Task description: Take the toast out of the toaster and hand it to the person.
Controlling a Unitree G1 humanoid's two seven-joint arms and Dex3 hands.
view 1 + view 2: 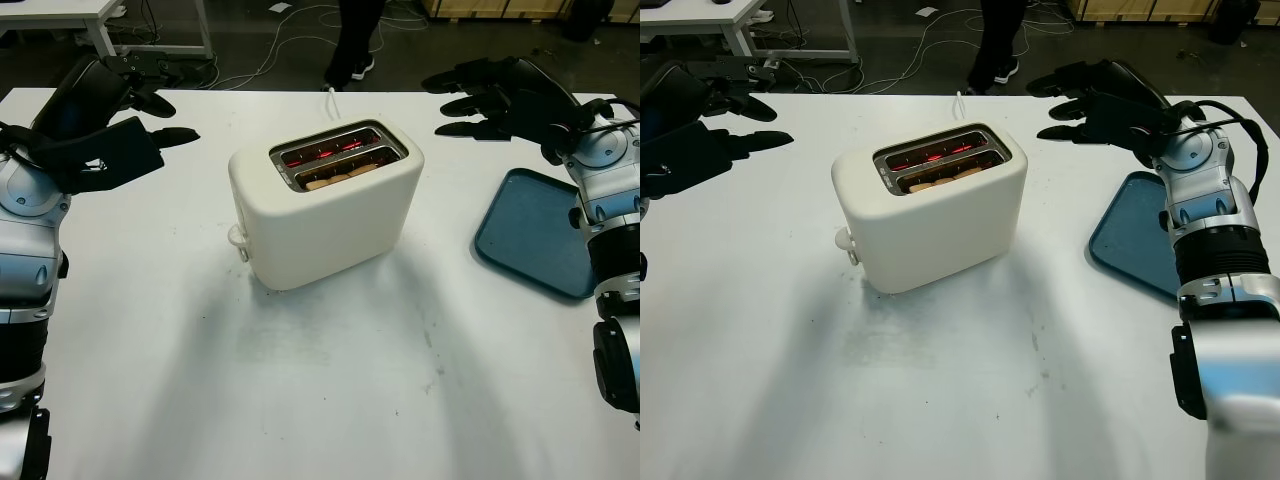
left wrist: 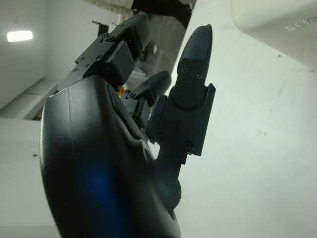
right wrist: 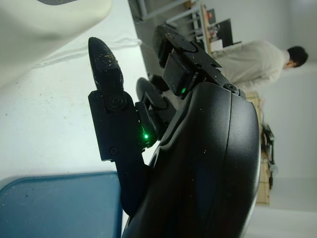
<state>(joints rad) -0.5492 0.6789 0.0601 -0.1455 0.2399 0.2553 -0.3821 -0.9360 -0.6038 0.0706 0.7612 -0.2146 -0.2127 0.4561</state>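
Observation:
A cream two-slot toaster point(image 1: 325, 205) stands in the middle of the white table point(image 1: 300, 380). Its far slot glows red inside. Brown toast point(image 1: 340, 177) sits low in the near slot, its top edge just below the rim. My left hand point(image 1: 130, 105) hovers open above the table's far left, well to the left of the toaster. My right hand point(image 1: 490, 95) hovers open at the far right, fingers pointing toward the toaster, a hand's length from it. A person's dark legs point(image 1: 355, 40) stand beyond the table's far edge.
A blue tray point(image 1: 535, 235) lies on the table at the right, under my right forearm. A white cord point(image 1: 332, 100) runs from behind the toaster to the far edge. Cables lie on the dark floor beyond, and another white table point(image 1: 60, 12) stands at back left.

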